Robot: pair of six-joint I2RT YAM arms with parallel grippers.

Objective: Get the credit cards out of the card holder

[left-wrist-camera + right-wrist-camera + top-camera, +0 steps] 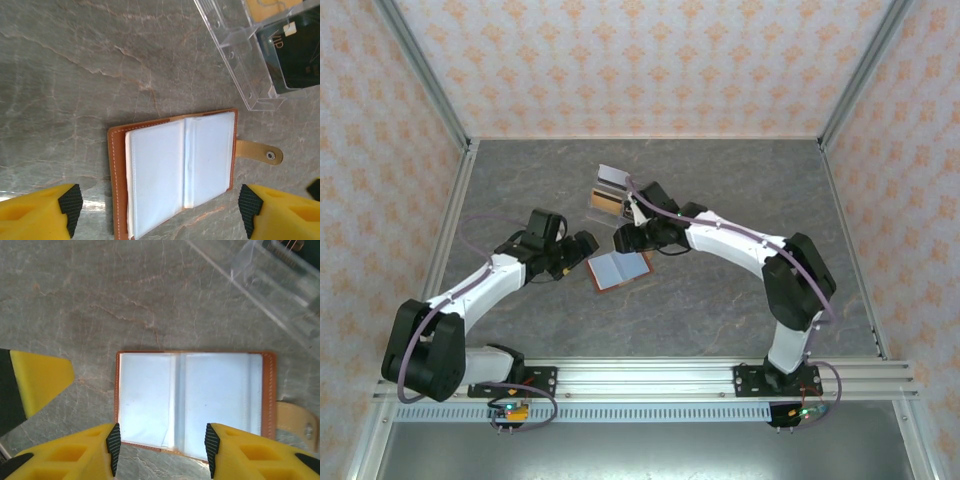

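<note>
While both claws hang low over the grey table [720, 300], the brown card holder [618, 268] lies open and flat on it, between the two arms. Its see-through pockets [150, 395] look plain pale blue, and its strap [257, 152] with a snap sticks out at one side. The left claw [159, 207] is wide open with nothing in it, one yellow finger on each side of the card holder. The right claw [163, 450] is open too, its tips over one long edge of the card holder. Near the card holder sits a clear tray [235, 55]. One part of it holds a dark card [297, 55], and the next part holds an orange card [270, 7].
</note>
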